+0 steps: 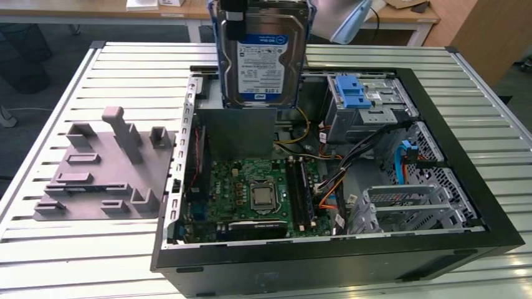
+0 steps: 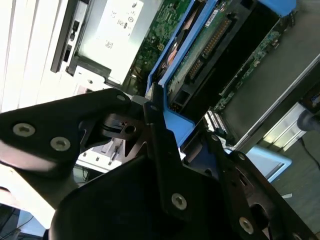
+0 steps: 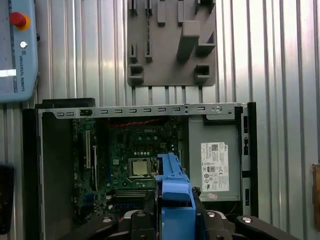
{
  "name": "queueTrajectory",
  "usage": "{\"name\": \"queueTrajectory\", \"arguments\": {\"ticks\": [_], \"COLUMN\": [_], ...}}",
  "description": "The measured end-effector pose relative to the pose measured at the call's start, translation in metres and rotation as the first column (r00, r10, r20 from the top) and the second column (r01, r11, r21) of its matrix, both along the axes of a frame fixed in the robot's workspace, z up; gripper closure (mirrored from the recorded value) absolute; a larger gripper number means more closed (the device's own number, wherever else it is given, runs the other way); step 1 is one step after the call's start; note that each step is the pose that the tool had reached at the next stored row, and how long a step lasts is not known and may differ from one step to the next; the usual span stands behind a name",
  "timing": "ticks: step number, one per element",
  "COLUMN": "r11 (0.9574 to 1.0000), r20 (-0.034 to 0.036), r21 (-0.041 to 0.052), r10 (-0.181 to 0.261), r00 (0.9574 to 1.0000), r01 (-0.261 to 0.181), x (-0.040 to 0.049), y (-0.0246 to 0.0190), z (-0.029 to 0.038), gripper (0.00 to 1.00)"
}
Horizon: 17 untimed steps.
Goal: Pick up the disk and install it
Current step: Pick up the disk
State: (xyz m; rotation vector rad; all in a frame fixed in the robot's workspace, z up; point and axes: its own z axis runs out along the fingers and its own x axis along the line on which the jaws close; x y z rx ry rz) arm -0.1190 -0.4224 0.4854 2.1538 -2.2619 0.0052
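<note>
End effector: yours, clamped on the disk by its blue carrier.
Grey fixture: exterior view's left, on the worktop.
Held disk: upright above the open case, likely for edge-first entry.
Drive cage: just right of it.

Exterior view oblique, wrist views above case

I counted one disk and one computer case. Inside the case were one motherboard, one power-supply box and two metal cages, the blue-latched cage and the bare cage. Outside it were one grey fixture plate and one pendant.
</note>
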Motion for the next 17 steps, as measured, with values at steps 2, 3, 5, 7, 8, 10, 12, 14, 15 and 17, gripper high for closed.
{"name": "queueTrajectory", "arguments": {"ticks": [2,3,5,7,8,10,12,14,15,17], "r11": [1.0000,1.0000,1.0000,1.0000,1.0000,1.0000,1.0000,1.0000,1.0000,1.0000], "r20": [-0.0001,0.0000,0.0000,0.0000,0.0000,-0.0001,-0.0001,0.0000,0.0002,-0.0001], "r21": [-0.0001,-0.0001,-0.0005,-0.0013,-0.0025,-0.0035,-0.0038,-0.0039,-0.0038,-0.0052], "r10": [0.000,0.000,0.000,0.000,0.000,0.000,0.000,0.000,0.000,0.000], "r00": [1.0000,1.0000,1.0000,1.0000,1.0000,1.0000,1.0000,1.0000,1.0000,1.0000], "r01": [0.000,0.000,0.000,0.000,0.000,0.000,0.000,0.000,0.000,0.000], "x": [0.0089,0.0136,0.0199,0.0236,0.0246,0.0254,0.0258,0.0263,0.0284,0.0346], "y": [-0.0004,-0.0006,-0.0009,-0.0017,-0.0023,-0.0054,-0.0096,-0.0138,-0.0148,-0.0155], "z": [-0.0003,-0.0005,-0.0009,-0.0013,-0.0015,-0.0020,-0.0028,-0.0037,-0.0043,-0.0048], "gripper": [0.64,0.64,0.64,0.64,0.64,0.64,0.64,0.64,0.64,0.64]}}
